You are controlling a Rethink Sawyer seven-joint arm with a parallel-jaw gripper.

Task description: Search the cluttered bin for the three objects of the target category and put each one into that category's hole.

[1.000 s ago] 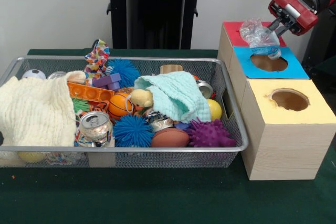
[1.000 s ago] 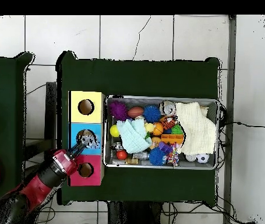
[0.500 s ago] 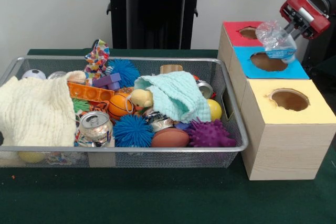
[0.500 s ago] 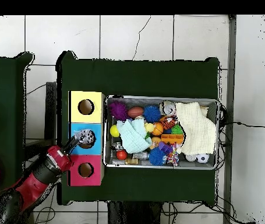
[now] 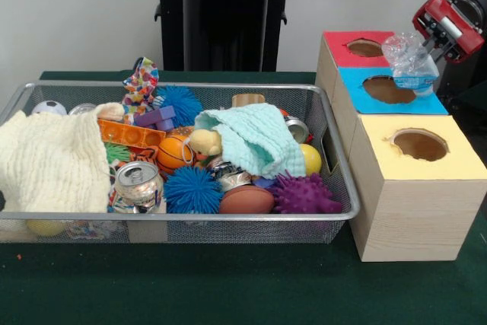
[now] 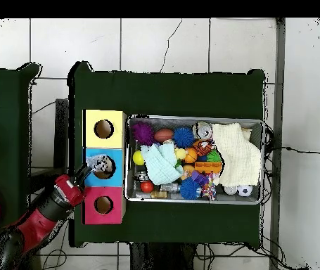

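My gripper (image 5: 426, 47) is at the far right of the front view, shut on a crumpled clear plastic bottle (image 5: 409, 58). It holds the bottle above the hole of the blue-topped box (image 5: 354, 85). In the overhead view the gripper (image 6: 87, 171) and the bottle (image 6: 101, 164) are over the blue box's left part. The wire-mesh bin (image 5: 190, 218) stands left of the boxes, full of mixed objects; it also shows in the overhead view (image 6: 194, 117).
A red-topped box (image 5: 338, 43) and a yellow-topped box (image 5: 456, 161) flank the blue one. The bin holds a cream cloth (image 5: 49, 161), a mint cloth (image 5: 255, 138), a can (image 5: 138, 179), and blue (image 5: 192, 189) and purple (image 5: 304, 194) spiky balls. The black pedestal (image 5: 224, 20) stands behind.
My gripper has carried the bottle to the right in the front view, over the blue box's hole towards that box's right edge, and uncovered the red box's hole.
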